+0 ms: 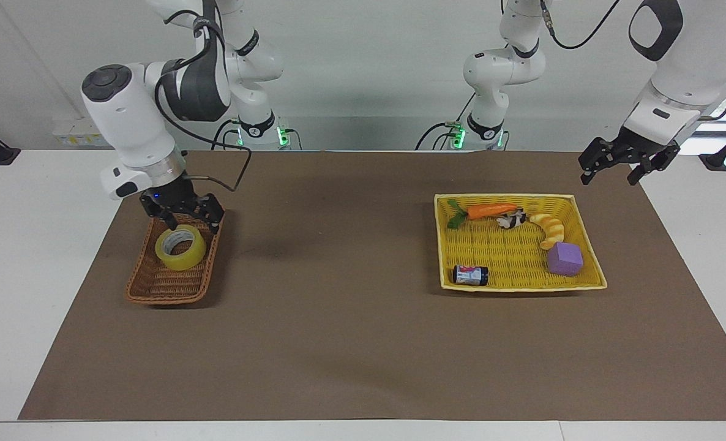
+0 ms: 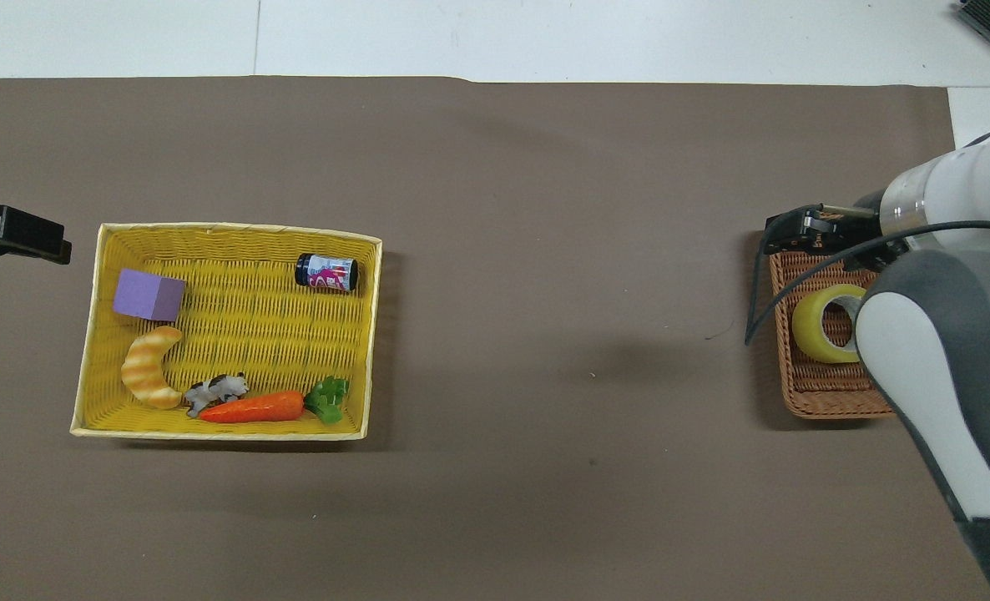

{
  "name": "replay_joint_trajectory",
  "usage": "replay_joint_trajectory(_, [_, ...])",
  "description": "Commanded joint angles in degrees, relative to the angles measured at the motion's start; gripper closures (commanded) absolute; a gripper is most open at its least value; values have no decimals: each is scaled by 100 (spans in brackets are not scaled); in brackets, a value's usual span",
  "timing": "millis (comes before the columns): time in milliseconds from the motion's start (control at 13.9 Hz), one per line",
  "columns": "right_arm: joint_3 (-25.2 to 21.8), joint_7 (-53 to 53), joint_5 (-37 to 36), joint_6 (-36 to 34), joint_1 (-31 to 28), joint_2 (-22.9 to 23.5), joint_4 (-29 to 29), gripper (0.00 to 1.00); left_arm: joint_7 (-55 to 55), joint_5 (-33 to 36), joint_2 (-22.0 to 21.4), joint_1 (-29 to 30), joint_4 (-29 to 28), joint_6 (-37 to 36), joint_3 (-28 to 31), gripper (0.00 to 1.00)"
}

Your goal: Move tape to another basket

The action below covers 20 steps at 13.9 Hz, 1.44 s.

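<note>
A: We are looking at the wide roll of translucent yellow packing tape [image 1: 180, 247], which is lying inside the narrow brown woven wicker basket [image 1: 168, 285] at the right arm's end of the brown-covered worktop [image 1: 338, 343].

B: We are seeing the right tool [image 1: 183, 215] hanging over the end of that basket farther from the robots, just above the roll. Its fingers are standing apart and are not clamped on anything.

A: We are also noting the large bright yellow square woven basket [image 1: 574, 199] toward the left arm's end, well apart from the wicker one. It is holding an orange toy carrot [image 1: 490, 210], a purple block [image 1: 564, 258] and a small dark blue-labelled can [image 1: 470, 275].

B: The left tool [image 1: 609, 170] is waiting in the air over the worktop just beside that yellow basket, fingers spread, holding nothing.
</note>
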Motion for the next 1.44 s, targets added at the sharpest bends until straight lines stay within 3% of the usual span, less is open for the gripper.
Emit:
replay_joint_trajectory(0, [-60,105,-136,-551,-101,-594,91,0,72,111,-112,64,-134,-73,-50,0])
replay_joint_trajectory(359, [-184,-9,-249,-1887,-339,-789,1101,0,72,111,-121,64,-134,-82,-32,0])
replay_joint_trajectory(574, [-175,26,-312,-1925,-365,-990,683,0,72,111,-121,56,-143,-73,-32,0])
replay_joint_trajectory(1364, [-166,-624,-479,-1968,-365,-1096,575,0,46,102,-156,64,-196,-64,-32,0])
